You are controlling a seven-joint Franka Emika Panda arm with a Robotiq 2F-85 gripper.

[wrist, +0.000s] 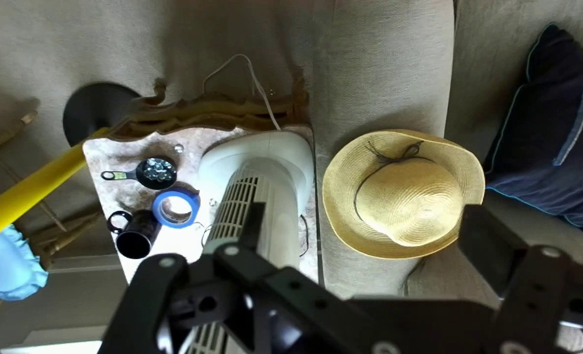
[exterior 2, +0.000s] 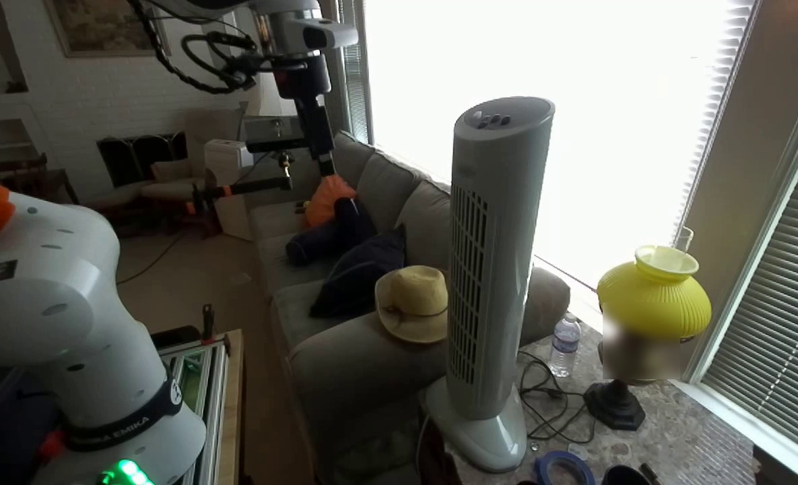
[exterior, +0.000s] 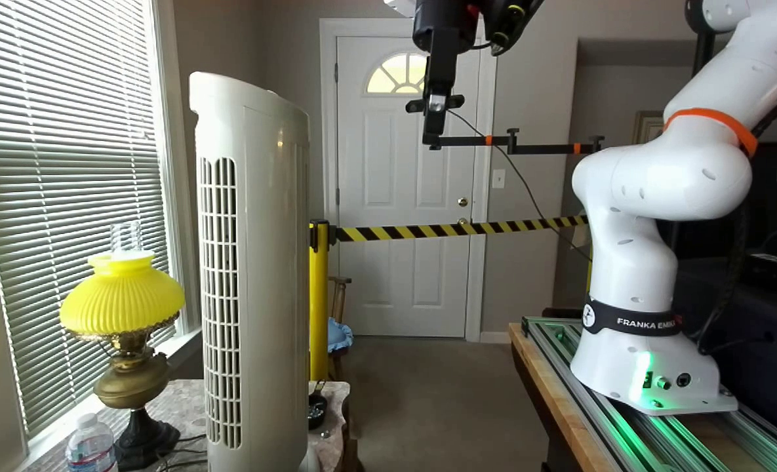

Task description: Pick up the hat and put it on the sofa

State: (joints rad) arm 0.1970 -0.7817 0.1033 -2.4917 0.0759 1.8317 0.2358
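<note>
Pincer [wrist: 365,223] spread wide, empty; hat [exterior 2: 415,303] on the near arm of the sofa [exterior 2: 351,360], left of the tower fan [exterior 2: 496,256] in an exterior view; descending too close could topple the fan; a shallow brim pinch might slip.

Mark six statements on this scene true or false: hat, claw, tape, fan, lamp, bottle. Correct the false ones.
1. The hat rests on an arm of the sofa. True.
2. The claw is shut on the hat. False: the claw is open and grips nothing.
3. The tape roll lies on the sofa. False: the tape roll lies on the table.
4. The tower fan stands upright on the table. True.
5. The lampshade is red. False: the lampshade is yellow.
6. A water bottle stands on the table near the lamp. True.
</note>
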